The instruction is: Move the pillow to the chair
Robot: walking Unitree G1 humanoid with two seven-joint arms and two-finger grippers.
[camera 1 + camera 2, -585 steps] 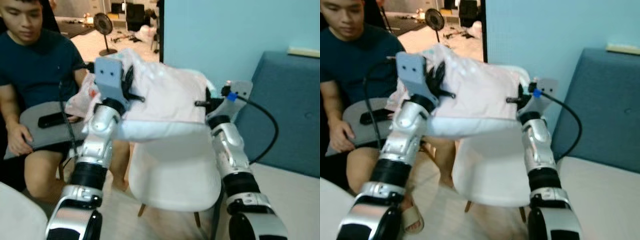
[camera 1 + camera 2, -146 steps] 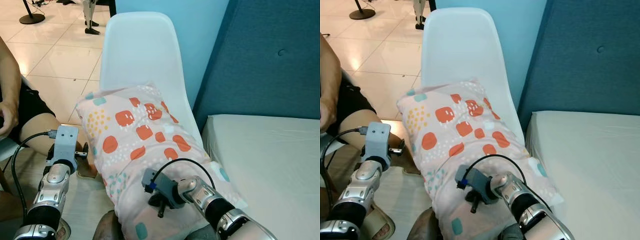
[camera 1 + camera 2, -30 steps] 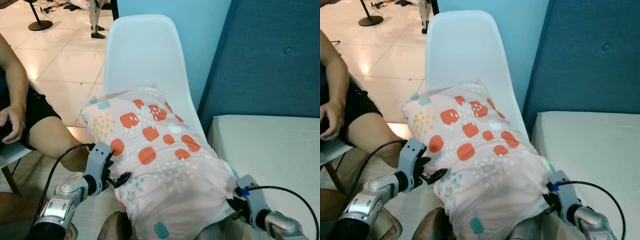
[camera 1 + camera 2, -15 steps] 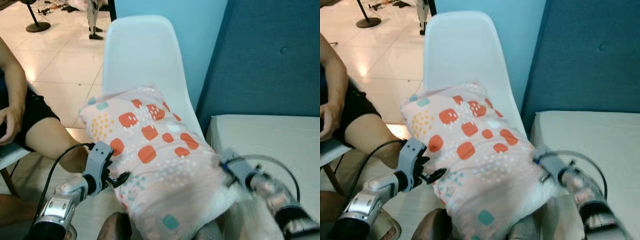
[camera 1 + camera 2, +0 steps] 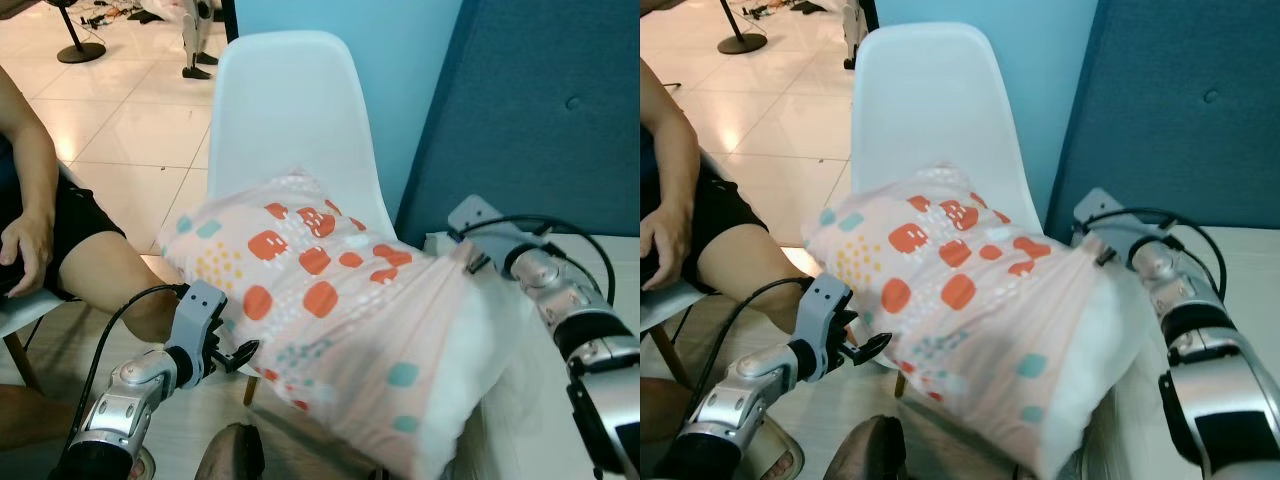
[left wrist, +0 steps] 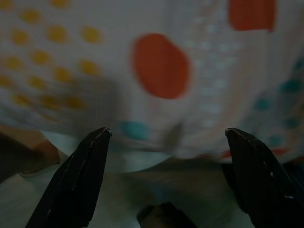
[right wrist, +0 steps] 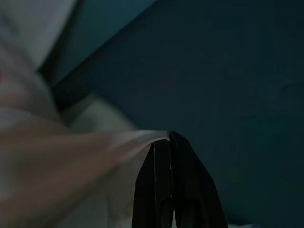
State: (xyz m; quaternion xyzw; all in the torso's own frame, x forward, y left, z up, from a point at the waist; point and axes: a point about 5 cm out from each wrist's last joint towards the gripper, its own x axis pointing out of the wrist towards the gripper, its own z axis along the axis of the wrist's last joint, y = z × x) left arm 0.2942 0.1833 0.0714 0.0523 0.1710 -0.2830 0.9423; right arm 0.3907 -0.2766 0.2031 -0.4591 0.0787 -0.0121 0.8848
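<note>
Already the pillow (image 5: 340, 330) lies across the seat of the white chair (image 5: 290, 120), but it does not sit square on it: its far end leans toward the chair back, while its near end spreads past the seat edge toward the robot and toward the bed (image 5: 610, 250) on the right. It seems to be tilted like this because one corner is lifted.

That corner is held by the right hand (image 7: 167, 142). In the right wrist view its two black fingers are pressed together, with a fold of the pale pillow cover pinched between them. In the head views this hand is raised beside the blue headboard (image 5: 540, 110), at the pillow's upper right corner, and the cloth is stretched up to it. Probably the hand pulls the corner to turn or straighten the pillow on the seat.

On the other side, the left hand (image 5: 238, 352) stays low, just beside the pillow's left edge and under its bulge. In the left wrist view its fingers (image 6: 78, 175) are spread wide and grip nothing; the spotted cover hangs close in front of them. It is likely placed there to support the pillow.

A person's leg (image 5: 100, 275) and hand (image 5: 25, 245) are near on the left, apart from the pillow.
</note>
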